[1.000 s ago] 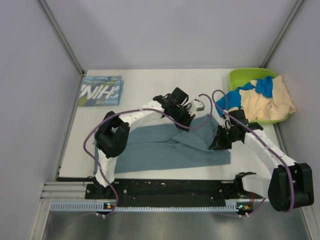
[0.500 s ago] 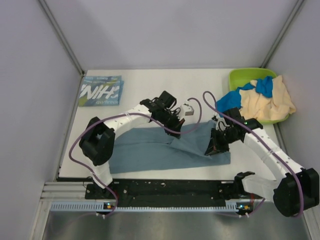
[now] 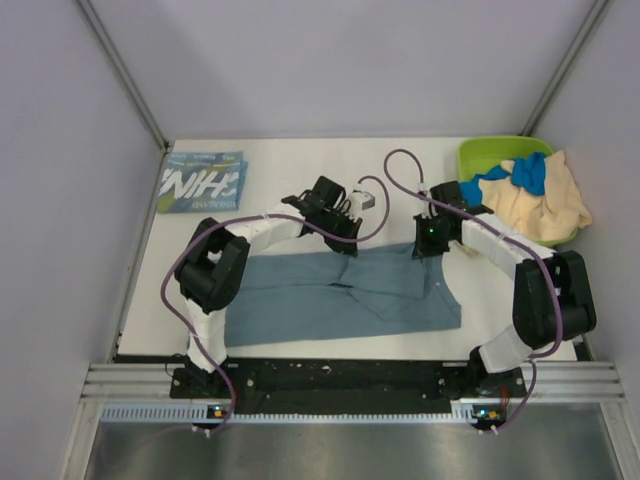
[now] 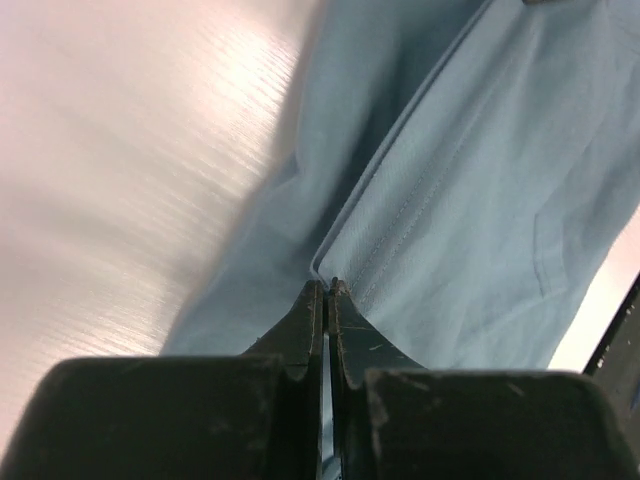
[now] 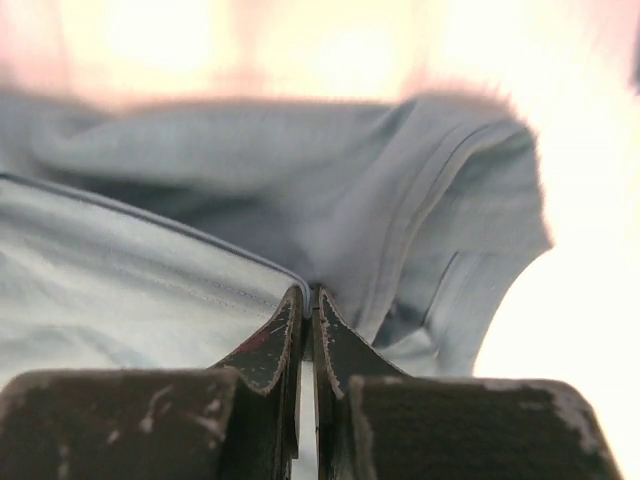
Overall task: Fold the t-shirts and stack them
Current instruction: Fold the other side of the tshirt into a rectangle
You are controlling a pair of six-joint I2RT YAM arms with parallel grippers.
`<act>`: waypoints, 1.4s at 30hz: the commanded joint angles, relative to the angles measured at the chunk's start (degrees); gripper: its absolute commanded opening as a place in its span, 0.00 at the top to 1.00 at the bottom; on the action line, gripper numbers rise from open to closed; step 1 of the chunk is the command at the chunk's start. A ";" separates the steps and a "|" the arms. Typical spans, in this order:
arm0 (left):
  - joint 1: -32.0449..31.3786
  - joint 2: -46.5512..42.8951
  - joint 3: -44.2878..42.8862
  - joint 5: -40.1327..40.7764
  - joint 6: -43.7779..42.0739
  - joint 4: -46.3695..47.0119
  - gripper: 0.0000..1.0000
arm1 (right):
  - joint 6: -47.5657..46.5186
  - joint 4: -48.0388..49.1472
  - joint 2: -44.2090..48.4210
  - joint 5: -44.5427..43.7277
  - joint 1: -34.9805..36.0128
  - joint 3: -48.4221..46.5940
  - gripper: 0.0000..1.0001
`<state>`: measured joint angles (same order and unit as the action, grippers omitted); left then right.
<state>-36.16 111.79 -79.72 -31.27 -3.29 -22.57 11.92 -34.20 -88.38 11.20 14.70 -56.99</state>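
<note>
The slate-blue t-shirt (image 3: 330,295) lies spread across the middle of the table. My left gripper (image 3: 345,243) is shut on its far edge near the middle; the left wrist view shows the jaws (image 4: 328,287) pinching a stitched hem of the shirt (image 4: 480,200). My right gripper (image 3: 427,248) is shut on the shirt's far right corner; the right wrist view shows the jaws (image 5: 310,292) closed on a hem of the shirt (image 5: 150,290). The teal t-shirt (image 3: 200,182) with white letters lies folded at the far left. The bright blue t-shirt (image 3: 520,172) and the cream-beige t-shirt (image 3: 545,205) lie bunched in the tub.
The lime-green tub (image 3: 495,150) stands at the far right corner. Grey walls close in the table on three sides. Purple cables (image 3: 400,165) loop above both wrists. A black rail (image 3: 330,375) runs along the near edge.
Both grippers have moved toward the far side of the table, drawing the slate-blue shirt's raised edge back with them. The shirt now lies flatter, with its left end drawn in to the right.
</note>
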 commanded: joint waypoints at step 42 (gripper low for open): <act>-4.00 -5.01 7.39 6.92 -7.52 -1.16 0.73 | 12.06 12.05 8.76 -0.56 1.65 15.23 1.00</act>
<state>-39.90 101.71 -73.78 -21.26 -10.41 -23.68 19.51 -24.40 -76.09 7.18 16.45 -44.80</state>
